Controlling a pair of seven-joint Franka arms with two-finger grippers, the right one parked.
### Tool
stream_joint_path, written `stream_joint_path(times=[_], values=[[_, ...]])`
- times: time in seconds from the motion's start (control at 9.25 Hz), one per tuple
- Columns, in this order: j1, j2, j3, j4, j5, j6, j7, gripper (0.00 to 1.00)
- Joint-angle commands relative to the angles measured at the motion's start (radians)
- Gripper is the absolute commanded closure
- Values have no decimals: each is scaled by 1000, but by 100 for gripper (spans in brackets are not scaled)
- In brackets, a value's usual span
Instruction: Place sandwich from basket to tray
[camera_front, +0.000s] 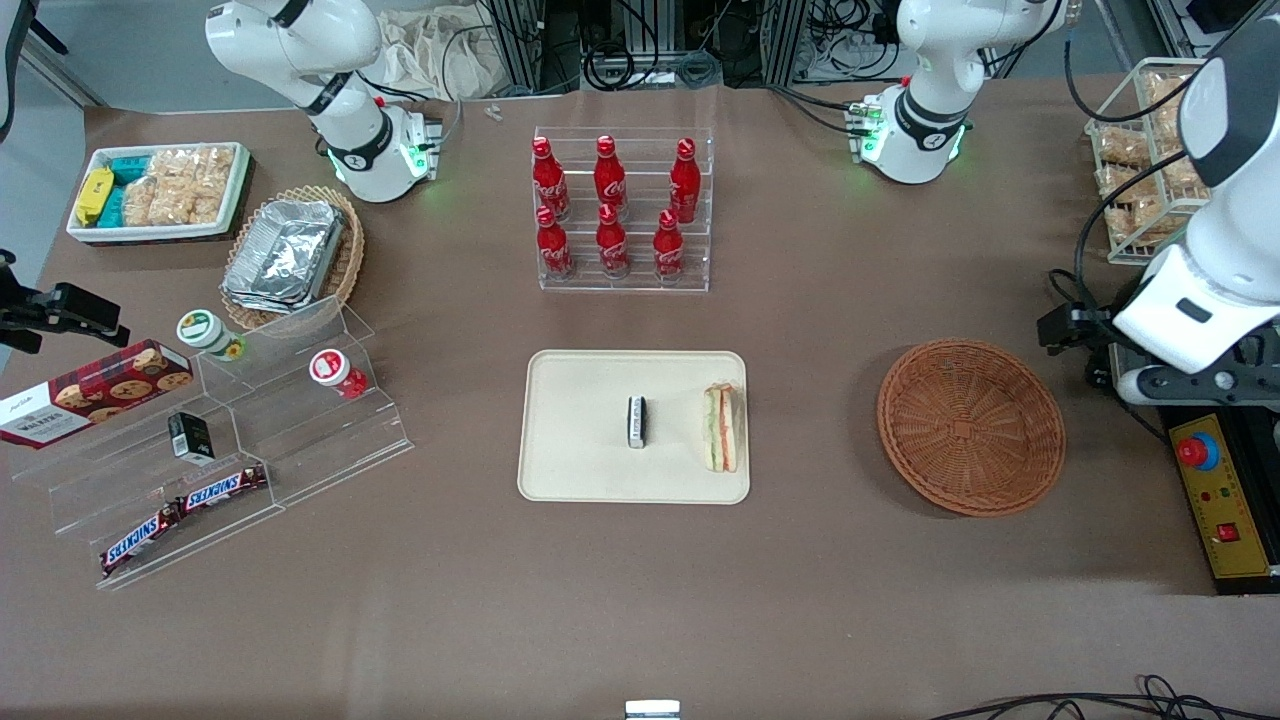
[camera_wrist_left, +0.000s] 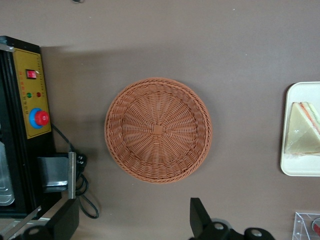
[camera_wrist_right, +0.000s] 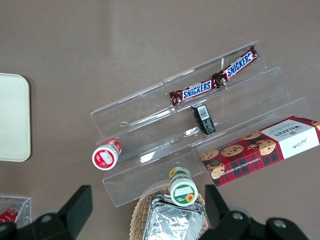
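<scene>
The sandwich (camera_front: 722, 427) (camera_wrist_left: 302, 130) lies on the cream tray (camera_front: 580, 430) (camera_wrist_left: 295, 167), by the tray's edge toward the working arm's end. The round reddish-brown wicker basket (camera_front: 970, 427) (camera_wrist_left: 158, 129) sits on the table beside the tray with nothing in it. My gripper (camera_front: 1068, 326) (camera_wrist_left: 132, 225) hangs above the table just off the basket's rim, toward the working arm's end of the table. It is open, its black fingers (camera_wrist_left: 200, 220) wide apart with only bare table between them.
A small black-and-white object (camera_front: 636, 421) lies mid-tray. A rack of red cola bottles (camera_front: 620, 215) stands farther from the camera than the tray. A yellow control box (camera_front: 1222, 500) with a red button sits beside the basket. Acrylic snack shelves (camera_front: 220, 440) stand toward the parked arm's end.
</scene>
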Motion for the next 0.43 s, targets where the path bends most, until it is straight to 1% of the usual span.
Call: stream_joint_path(times=[0.0, 0.11, 0.32], values=[[18, -43, 27, -12, -8, -20, 52, 0], [4, -43, 64, -10, -16, -20, 69, 0], [-29, -43, 122, -10, -63, -20, 61, 0]])
